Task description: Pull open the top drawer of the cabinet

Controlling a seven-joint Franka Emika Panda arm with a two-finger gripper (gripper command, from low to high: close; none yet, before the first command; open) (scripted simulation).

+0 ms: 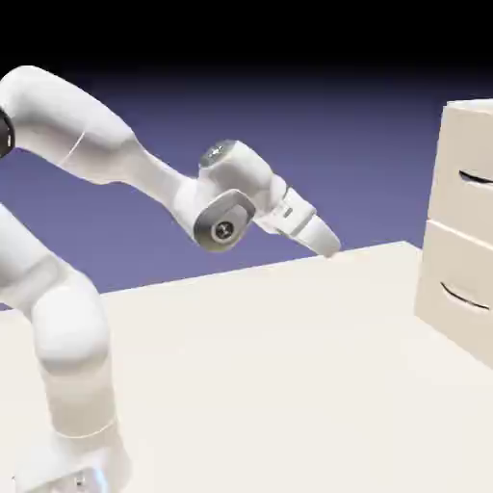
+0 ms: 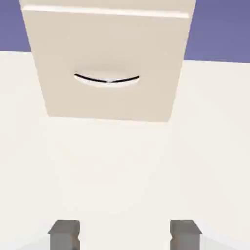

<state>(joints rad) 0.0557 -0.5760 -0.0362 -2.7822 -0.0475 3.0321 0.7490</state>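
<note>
Seeing one cabinet [image 1: 446, 226] at the exterior view's right, with two drawers and one handle [image 1: 476, 179] on each. Finding top drawer [image 1: 456, 204] directly above lower drawer [image 1: 443, 272]. Holding nothing in gripper [image 2: 125, 235], with two fingertips [image 2: 65, 237] spread apart.

Pale surface, blue-violet backdrop
I saw a cream-white tabletop [image 1: 260, 356] spread beneath a plain backdrop [image 1: 318, 159] that was blue-violet low down and faded to black at the top in the exterior view. From my end, the light looked bright, washing the tabletop almost evenly pale.
</note>
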